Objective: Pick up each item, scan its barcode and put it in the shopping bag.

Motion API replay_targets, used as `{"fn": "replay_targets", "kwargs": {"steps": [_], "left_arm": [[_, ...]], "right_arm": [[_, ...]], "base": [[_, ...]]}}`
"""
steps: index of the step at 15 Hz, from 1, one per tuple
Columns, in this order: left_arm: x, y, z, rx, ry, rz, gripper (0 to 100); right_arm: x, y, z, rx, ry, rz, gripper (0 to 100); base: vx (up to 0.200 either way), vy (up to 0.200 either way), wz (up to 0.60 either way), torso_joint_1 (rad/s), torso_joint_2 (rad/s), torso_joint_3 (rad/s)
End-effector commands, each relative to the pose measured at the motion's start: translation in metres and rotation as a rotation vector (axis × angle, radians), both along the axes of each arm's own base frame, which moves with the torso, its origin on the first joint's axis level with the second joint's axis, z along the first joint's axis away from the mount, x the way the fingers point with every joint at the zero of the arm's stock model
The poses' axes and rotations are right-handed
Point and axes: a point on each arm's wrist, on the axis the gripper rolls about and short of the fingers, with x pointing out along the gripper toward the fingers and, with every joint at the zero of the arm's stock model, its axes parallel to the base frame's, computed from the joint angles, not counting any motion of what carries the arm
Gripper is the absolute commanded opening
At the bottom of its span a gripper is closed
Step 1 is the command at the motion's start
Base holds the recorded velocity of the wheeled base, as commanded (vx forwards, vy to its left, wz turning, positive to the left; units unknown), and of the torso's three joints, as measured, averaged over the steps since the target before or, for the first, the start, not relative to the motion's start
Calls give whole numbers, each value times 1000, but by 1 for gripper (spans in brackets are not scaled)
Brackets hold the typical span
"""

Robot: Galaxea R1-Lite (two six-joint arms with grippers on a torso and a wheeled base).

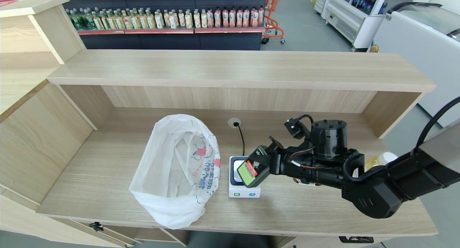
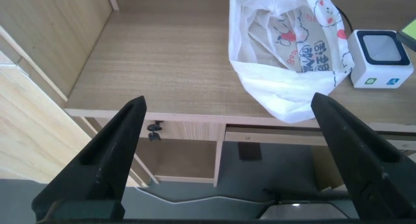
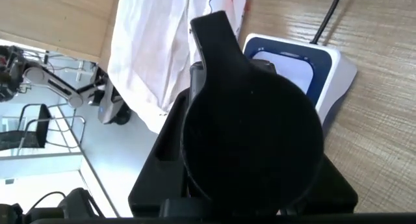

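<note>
My right gripper (image 1: 259, 164) is shut on a small dark item with a green and red label (image 1: 250, 171). It holds the item tilted just above the white barcode scanner (image 1: 244, 194), label side facing up, away from the scanner window (image 3: 289, 63). The white shopping bag (image 1: 176, 169) stands open on the counter immediately left of the scanner (image 2: 380, 58). My left gripper (image 2: 231, 143) is open and holds nothing. It hangs above counter height in front of the counter's front edge, left of the bag (image 2: 286, 49).
A bottle with a white cap (image 1: 386, 157) stands on the counter behind my right arm. The scanner's black cable runs back to a hole (image 1: 234, 122) in the counter. A raised wooden ledge (image 1: 230, 68) and side walls enclose the counter.
</note>
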Motion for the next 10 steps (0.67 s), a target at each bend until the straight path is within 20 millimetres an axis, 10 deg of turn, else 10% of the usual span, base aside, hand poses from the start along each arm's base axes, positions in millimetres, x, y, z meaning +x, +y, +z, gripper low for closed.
{"fn": "replay_targets", "kwargs": {"steps": [1, 10], "left_arm": [[0, 0, 0, 0, -1, 1, 100], [0, 0, 0, 2, -1, 1, 100]], "right_arm": [[3, 2, 0, 3, -5, 2, 0], [19, 6, -4, -3, -22, -8, 0]], "base": [[0, 200, 0, 2, 2, -2], [0, 133, 0, 1, 4, 1]]}}
